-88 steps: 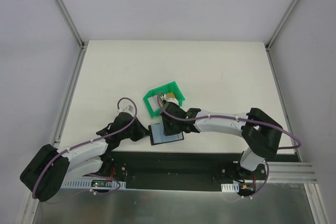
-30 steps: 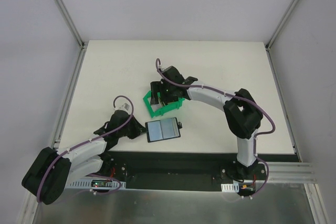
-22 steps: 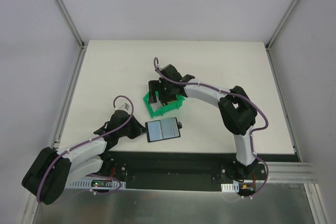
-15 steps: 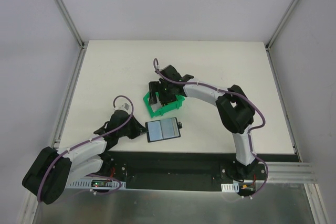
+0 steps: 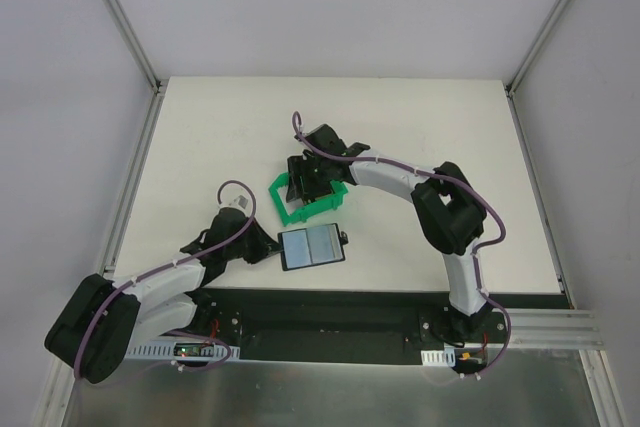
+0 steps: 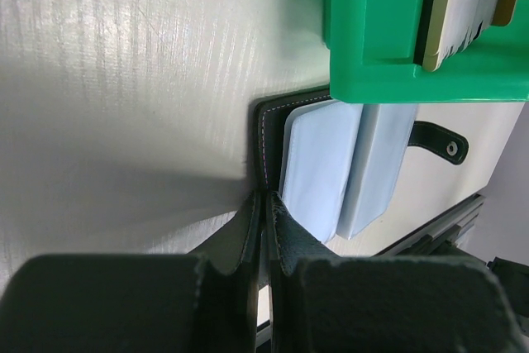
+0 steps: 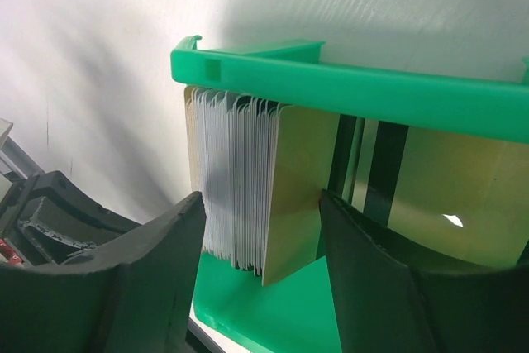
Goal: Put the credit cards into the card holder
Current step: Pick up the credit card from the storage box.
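The card holder (image 5: pixel 312 247) lies open on the table, black outside and bluish-grey inside (image 6: pixel 331 163), its tab (image 6: pixel 438 142) pointing away from my left arm. My left gripper (image 5: pixel 270 246) is shut on its black left edge (image 6: pixel 264 204). The credit cards (image 7: pixel 240 179) stand on edge as a thick stack in the green bin (image 7: pixel 347 88), with a gold card (image 7: pixel 302 188) on the near face and dark-striped ones behind. My right gripper (image 7: pixel 263 229) is inside the bin (image 5: pixel 300 209), open, with one finger on each side of the stack. The right finger (image 7: pixel 380 287) is touching the gold card.
The green bin also shows in the left wrist view (image 6: pixel 388 31), right beside the wallet's far edge, with card edges (image 6: pixel 467 6) sticking out. The black base plate (image 5: pixel 330 307) runs along the table's near edge just below the wallet.
My right gripper has left the wallet, swung back to the green bin and lowered around the card stack. The bin has shifted slightly left. My left gripper has stayed at the wallet's edge.
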Robot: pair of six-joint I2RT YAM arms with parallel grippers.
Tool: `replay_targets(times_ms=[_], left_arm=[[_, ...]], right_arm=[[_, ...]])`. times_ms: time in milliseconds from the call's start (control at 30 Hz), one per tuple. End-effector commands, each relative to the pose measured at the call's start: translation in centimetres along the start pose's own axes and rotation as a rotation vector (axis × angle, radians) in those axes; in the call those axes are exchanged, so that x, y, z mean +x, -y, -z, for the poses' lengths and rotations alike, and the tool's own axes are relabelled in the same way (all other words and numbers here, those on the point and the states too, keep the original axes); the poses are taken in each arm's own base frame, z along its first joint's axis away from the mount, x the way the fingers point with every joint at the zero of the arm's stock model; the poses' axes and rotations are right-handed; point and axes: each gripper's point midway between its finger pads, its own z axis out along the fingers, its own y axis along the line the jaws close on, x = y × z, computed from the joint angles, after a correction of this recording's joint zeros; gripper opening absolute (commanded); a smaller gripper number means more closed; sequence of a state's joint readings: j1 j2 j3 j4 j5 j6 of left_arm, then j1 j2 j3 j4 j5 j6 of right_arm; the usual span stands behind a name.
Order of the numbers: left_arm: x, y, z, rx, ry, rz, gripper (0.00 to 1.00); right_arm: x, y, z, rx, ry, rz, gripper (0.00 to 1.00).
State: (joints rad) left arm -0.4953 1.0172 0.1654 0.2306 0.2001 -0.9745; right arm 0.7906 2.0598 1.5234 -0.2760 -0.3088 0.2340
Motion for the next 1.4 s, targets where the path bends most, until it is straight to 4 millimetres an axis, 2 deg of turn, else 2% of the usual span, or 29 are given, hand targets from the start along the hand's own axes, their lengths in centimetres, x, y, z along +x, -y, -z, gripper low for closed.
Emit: replay_targets(times_ms=[0, 367, 567, 800, 1067, 1133, 1367], left_arm=[[1.3, -3.3, 0.1, -0.121, -0.047, -0.017, 0.00], [1.4, -3.2, -0.1, -0.116, -0.057, -0.019, 0.00], [1.5, -3.1, -0.1, -0.114, -0.063, -0.015, 0.00], [1.6, -3.1, -0.1, -0.111, -0.066, -0.013, 0.00], [1.7, -3.2, -0.1, -0.111, -0.072, -0.012, 0.00], [1.7, -3.2, -0.1, -0.111, -0.070, -0.013, 0.00], [1.8, -3.1, 0.0, -0.099, -0.071, -0.011, 0.00]], right_arm=[[-1.3, -2.4, 2.7, -0.062, 0.055, 0.034, 0.58], [-1.7, -2.8, 3.6, -0.069, 0.072, 0.040, 0.42], [-1.7, -2.7, 3.8, -0.062, 0.070, 0.047, 0.27], [-2.3, -2.2, 4.3, -0.016, 0.098, 0.063, 0.15], [-4.3, -1.2, 6.1, 0.089, 0.177, 0.109, 0.00], [-5.0, -1.1, 6.7, 0.112, 0.209, 0.119, 0.00], [-6.6, -2.1, 11.2, 0.111, 0.360, 0.135, 0.00]])
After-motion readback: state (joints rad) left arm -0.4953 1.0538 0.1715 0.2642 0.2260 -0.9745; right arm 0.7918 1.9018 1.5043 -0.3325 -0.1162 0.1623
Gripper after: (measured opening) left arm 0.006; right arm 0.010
